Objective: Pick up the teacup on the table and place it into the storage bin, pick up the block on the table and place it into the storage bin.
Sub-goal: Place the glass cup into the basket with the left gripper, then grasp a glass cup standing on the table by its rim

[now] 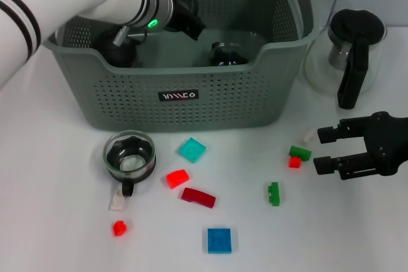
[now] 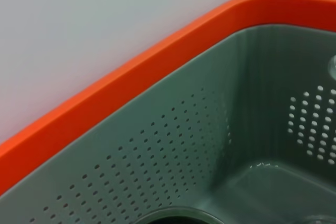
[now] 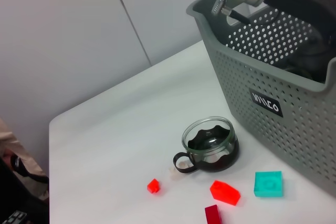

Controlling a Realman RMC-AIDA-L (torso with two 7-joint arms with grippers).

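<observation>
A white tabletop (image 1: 57, 234) beneath pale grey wall panels (image 3: 68, 35) carries scattered small plastic blocks and a glass teacup with a black handle (image 1: 129, 156) standing before the grey-green perforated storage bin (image 1: 210, 100). The left gripper (image 1: 185, 14) reaches inside that bin, its grip impossible to tell; the right gripper (image 1: 326, 150) hovers spread beside a green block (image 1: 299, 153).

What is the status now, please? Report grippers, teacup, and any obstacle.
Left gripper down inside storage bin. Right gripper open, hovering beside green block. Teacup on table before bin, untouched. Blocks scattered round it, nothing over it.

bright, even light, soft shadows under the blocks (image 1: 191, 195), left wrist view slightly blurred.
</observation>
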